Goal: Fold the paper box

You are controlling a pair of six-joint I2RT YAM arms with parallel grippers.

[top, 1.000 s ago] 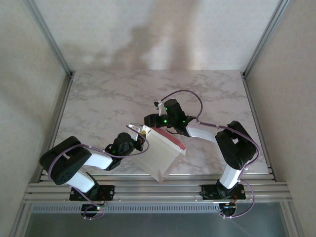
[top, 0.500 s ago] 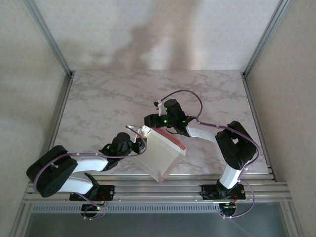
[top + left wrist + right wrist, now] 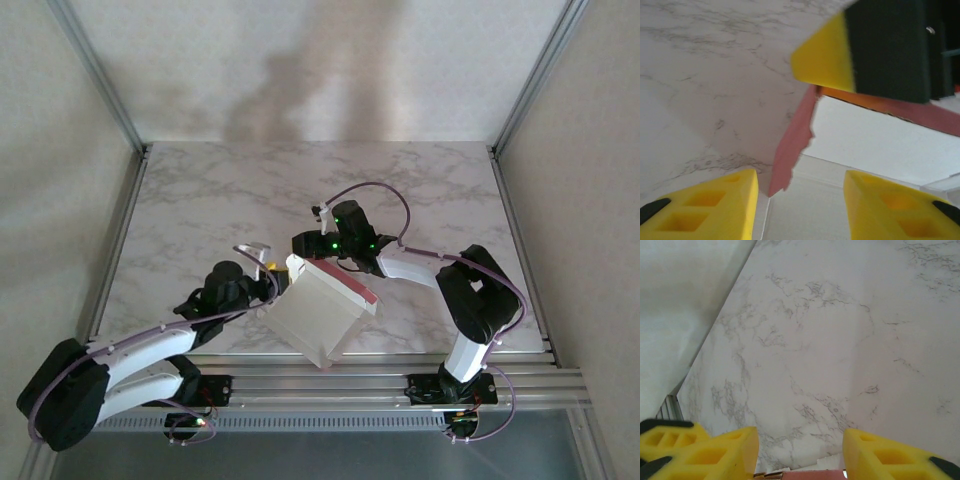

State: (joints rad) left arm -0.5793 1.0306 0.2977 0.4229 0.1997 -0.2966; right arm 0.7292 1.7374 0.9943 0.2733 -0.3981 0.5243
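The paper box [image 3: 318, 312] lies near the table's front edge, white side up, with a pink rim along its far right side. My left gripper [image 3: 270, 280] is just left of it, open. In the left wrist view its yellow fingers [image 3: 720, 200] stand apart around a white panel [image 3: 880, 140] and a pink flap [image 3: 792, 145], touching neither. My right gripper [image 3: 298, 250] sits over the box's far left corner, jaws apart. The pink edge [image 3: 810, 475] shows just below its fingers [image 3: 730, 450]. One right fingertip [image 3: 825, 55] shows in the left wrist view.
The marble table [image 3: 220, 200] stretches away behind the box. Aluminium rails [image 3: 320, 380] run along the near edge, and the box's near corner reaches over them. Frame posts [image 3: 110, 100] and side walls bound the table left and right.
My left gripper has opened, let go of the box's left edge and drawn back a little to the left, rising slightly. The right gripper and the box have stayed put.
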